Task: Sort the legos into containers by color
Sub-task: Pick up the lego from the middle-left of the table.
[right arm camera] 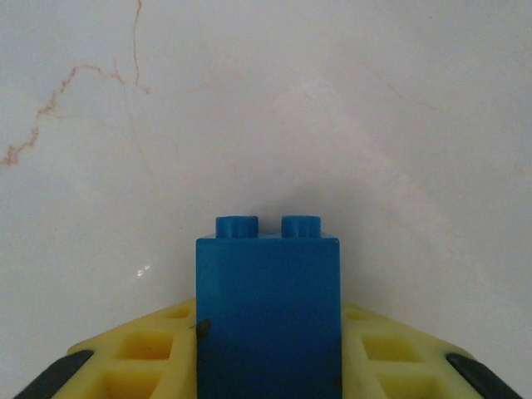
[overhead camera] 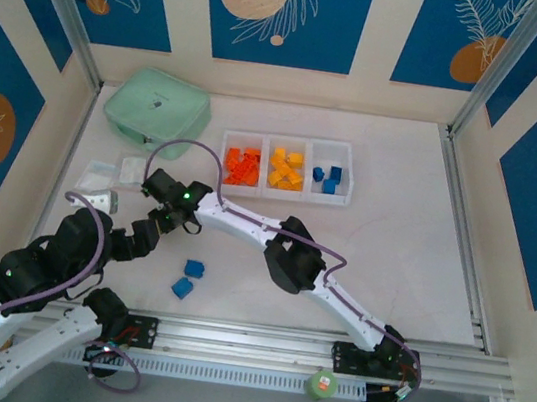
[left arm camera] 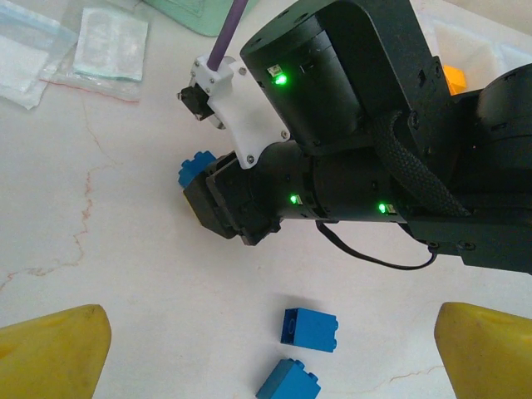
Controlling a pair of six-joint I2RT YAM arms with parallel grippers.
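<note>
My right gripper (right arm camera: 268, 357) is shut on a blue lego (right arm camera: 268, 299) just above the white table, its yellow fingers (right arm camera: 141, 353) pressed on both sides. From the left wrist that same lego (left arm camera: 195, 167) peeks out past the right gripper (left arm camera: 229, 204). Two loose blue legos (left arm camera: 310, 329) (left arm camera: 288, 384) lie below my left gripper (left arm camera: 270, 353), which is wide open and holds nothing. From above, the right gripper (overhead camera: 167, 216) and left gripper (overhead camera: 141, 241) are close together left of centre. The containers (overhead camera: 289, 142) at the back hold red-orange (overhead camera: 243, 166), yellow-orange (overhead camera: 286, 169) and blue (overhead camera: 327, 179) legos.
A mint green zip case (overhead camera: 157, 109) sits at the back left. Small clear plastic bags (overhead camera: 111, 173) lie in front of it, left of both grippers. The right arm's elbow (overhead camera: 293, 255) hangs over the table's middle. The two loose blue legos (overhead camera: 188, 278) lie near the front.
</note>
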